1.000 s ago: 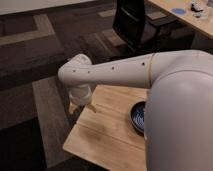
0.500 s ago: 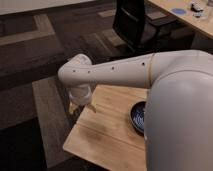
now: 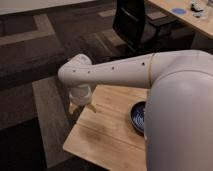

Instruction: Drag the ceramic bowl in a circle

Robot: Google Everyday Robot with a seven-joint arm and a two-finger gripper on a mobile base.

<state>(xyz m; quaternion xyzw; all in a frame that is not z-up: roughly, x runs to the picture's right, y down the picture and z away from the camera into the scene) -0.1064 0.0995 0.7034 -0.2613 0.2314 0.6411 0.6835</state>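
The ceramic bowl (image 3: 137,117) is dark blue with pale swirl lines and sits on the right part of a small wooden table (image 3: 105,137). My white arm's bulk covers the bowl's right side. The arm reaches left across the view and bends down at the wrist. My gripper (image 3: 82,106) hangs over the table's far left corner, well left of the bowl and apart from it.
A black office chair (image 3: 134,24) stands behind the table. A light desk (image 3: 176,15) with a blue disc and small items runs along the top right. Dark patterned carpet surrounds the table, and the table's left edge lies close under the gripper.
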